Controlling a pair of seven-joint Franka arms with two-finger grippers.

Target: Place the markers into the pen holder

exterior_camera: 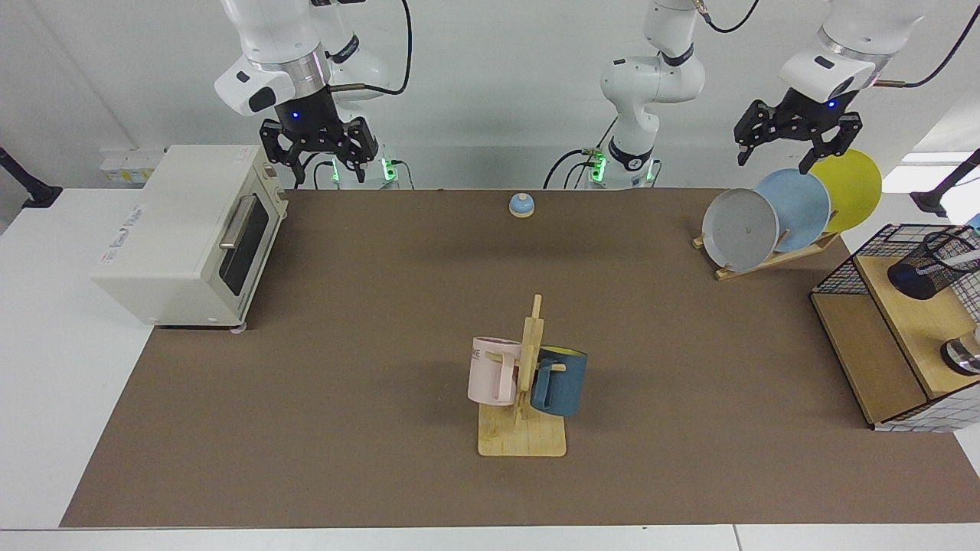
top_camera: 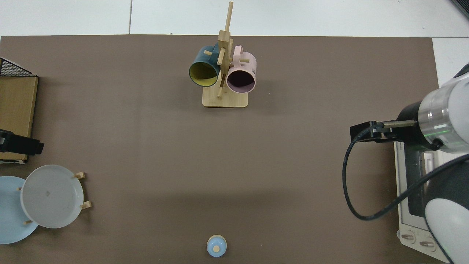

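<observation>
The pen holder (exterior_camera: 928, 265), a small black wire-mesh cup, stands on the wooden shelf (exterior_camera: 911, 329) at the right edge of the facing view. A slim white barrel, apparently a marker (exterior_camera: 962, 260), shows inside its mesh near the rim. My left gripper (exterior_camera: 773, 159) hangs open and empty, high above the plates and well away from the holder. My right gripper (exterior_camera: 320, 168) waits open and empty by the oven. The top view shows neither holder nor marker. There, only a black part of the left arm (top_camera: 20, 143) and the right arm (top_camera: 436, 124) show.
A white toaster oven (exterior_camera: 184, 229) stands at the facing view's left. A wooden mug rack (exterior_camera: 528, 383) with a pink and a blue mug stands in the middle. A blue bell (exterior_camera: 521, 204), a plate rack (exterior_camera: 766, 222), a black wire basket (exterior_camera: 850, 275) and a shiny metal object (exterior_camera: 963, 356) are also on the table.
</observation>
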